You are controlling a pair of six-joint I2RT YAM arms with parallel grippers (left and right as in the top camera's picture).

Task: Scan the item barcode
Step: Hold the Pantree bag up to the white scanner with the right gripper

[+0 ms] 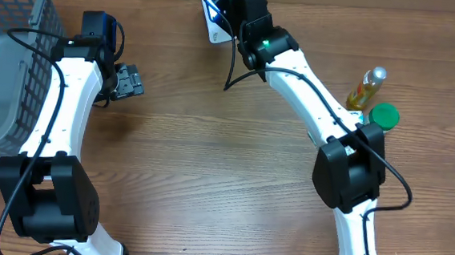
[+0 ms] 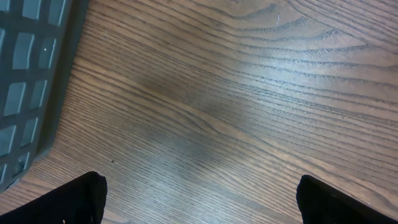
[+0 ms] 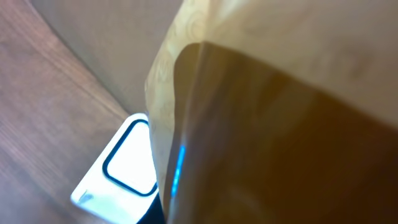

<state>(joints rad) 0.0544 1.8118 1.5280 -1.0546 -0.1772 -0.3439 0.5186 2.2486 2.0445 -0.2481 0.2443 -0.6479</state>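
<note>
the main risk, as i judge it, is a missed read: in the right wrist view the item (image 3: 280,112), a tan and brown pack, fills most of the frame and hangs just above and beside the scanner (image 3: 127,165), whose dark-rimmed window is partly covered by the pack's edge. no printed code can be seen on the face that shows, so the wrong side may be turned toward the window, or the pack may be too close and too tilted for the beam; a blue glint (image 3: 179,168) lies along its edge rather than across a flat face. a thin pack could also slip or swing if it is turned quickly. the right pincer (image 1: 218,2), at the far edge of the bench (image 1: 209,166) over the scanner, is closed down narrow, and i take it to be clamped on the item, though its fingers are hidden in its own view. the left pincer (image 1: 129,80) stands wide and holds nothing, its fingertips (image 2: 81,199) above bare wood beside the grey basket (image 1: 8,48), well apart from the scanning. a bottle (image 1: 367,89) and a green cap (image 1: 386,115) sit near the right arm.
</note>
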